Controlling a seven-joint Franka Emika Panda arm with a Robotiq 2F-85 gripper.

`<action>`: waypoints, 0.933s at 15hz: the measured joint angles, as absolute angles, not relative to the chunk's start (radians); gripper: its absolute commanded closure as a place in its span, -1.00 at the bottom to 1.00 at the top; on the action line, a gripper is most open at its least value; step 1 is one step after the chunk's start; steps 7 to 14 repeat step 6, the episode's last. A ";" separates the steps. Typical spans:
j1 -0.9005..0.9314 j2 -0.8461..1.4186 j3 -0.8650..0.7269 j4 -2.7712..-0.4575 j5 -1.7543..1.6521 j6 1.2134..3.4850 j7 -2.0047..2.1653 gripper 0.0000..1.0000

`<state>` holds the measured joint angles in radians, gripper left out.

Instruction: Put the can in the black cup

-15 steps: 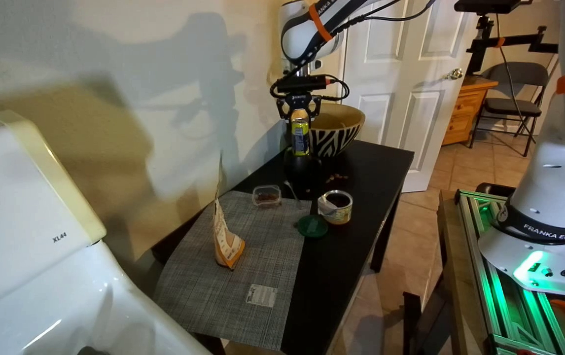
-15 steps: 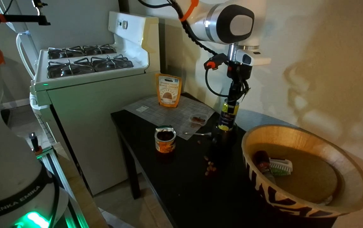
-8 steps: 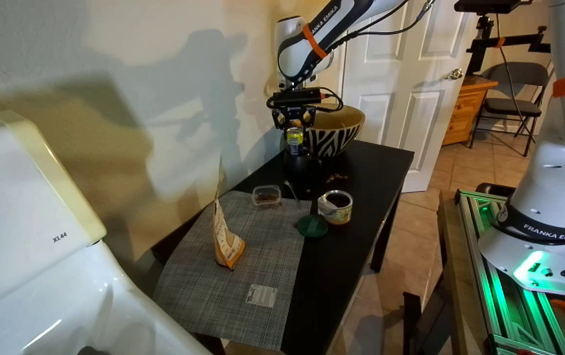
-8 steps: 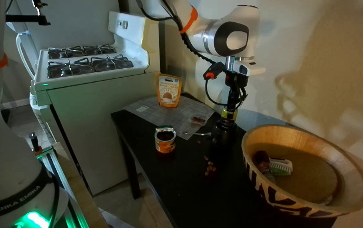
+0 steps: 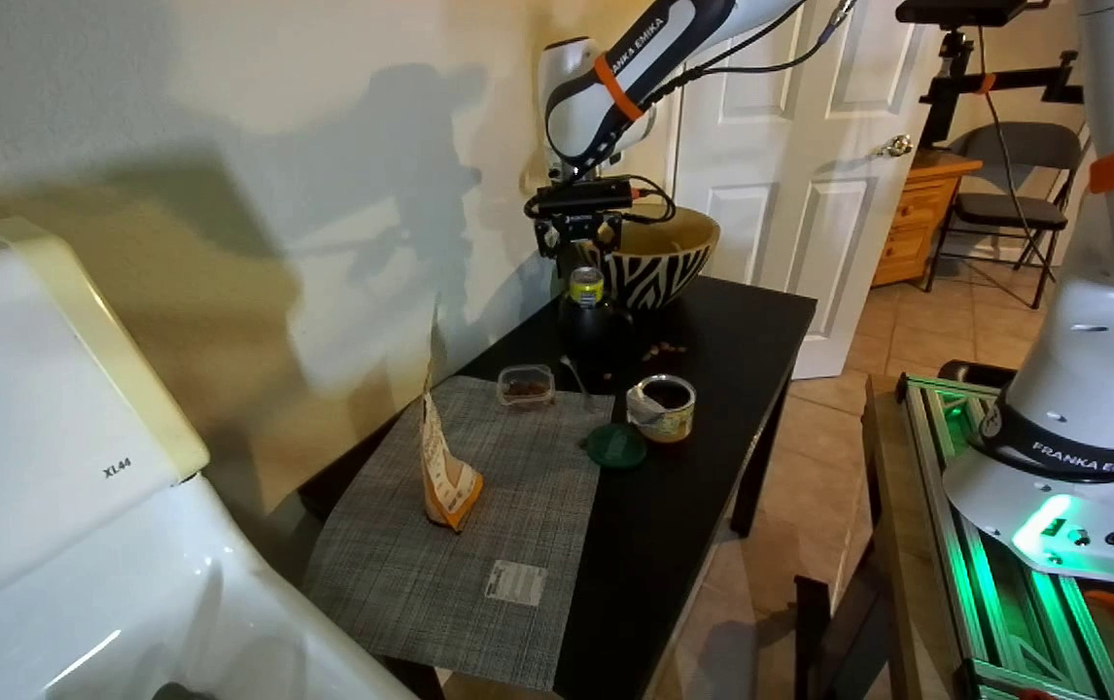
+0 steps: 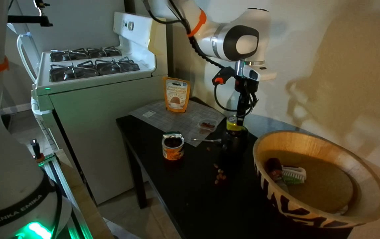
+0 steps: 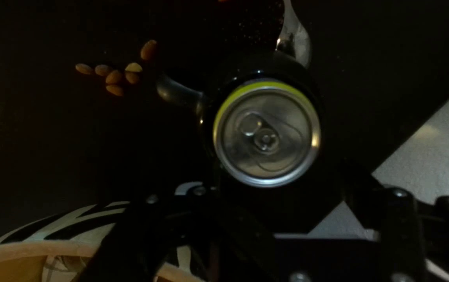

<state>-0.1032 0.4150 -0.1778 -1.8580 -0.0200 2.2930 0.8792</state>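
The can (image 5: 586, 287) sits in the black cup (image 5: 594, 335), yellow-green upper end showing

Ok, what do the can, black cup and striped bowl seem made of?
The can: metal, from its shiny silvery top and tab. The black cup: glossy with small highlights, perhaps glazed ceramic; plastic possible. The striped bowl: probably smooth wood, from its tan inside; stripes seemingly painted.

I see the table (image 5: 640, 525) in both exterior views, slanting down from opposite ends; my wrist view faces down, close above the can (image 7: 267, 135).
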 measured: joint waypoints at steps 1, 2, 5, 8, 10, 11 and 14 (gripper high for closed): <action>-0.104 0.407 -0.182 -1.858 -0.020 2.293 0.878 -1.00; -0.105 0.396 -0.187 -1.858 -0.020 2.293 0.875 -1.00; -0.119 0.318 -0.213 -1.872 -0.020 2.299 0.844 -1.00; -0.122 0.306 -0.215 -1.876 -0.020 2.300 0.838 -1.00; -0.122 0.306 -0.215 -1.876 -0.020 2.300 0.838 -1.00; -0.122 0.306 -0.215 -1.876 -0.020 2.300 0.838 -1.00; -0.122 0.306 -0.215 -1.876 -0.020 2.300 0.838 -1.00</action>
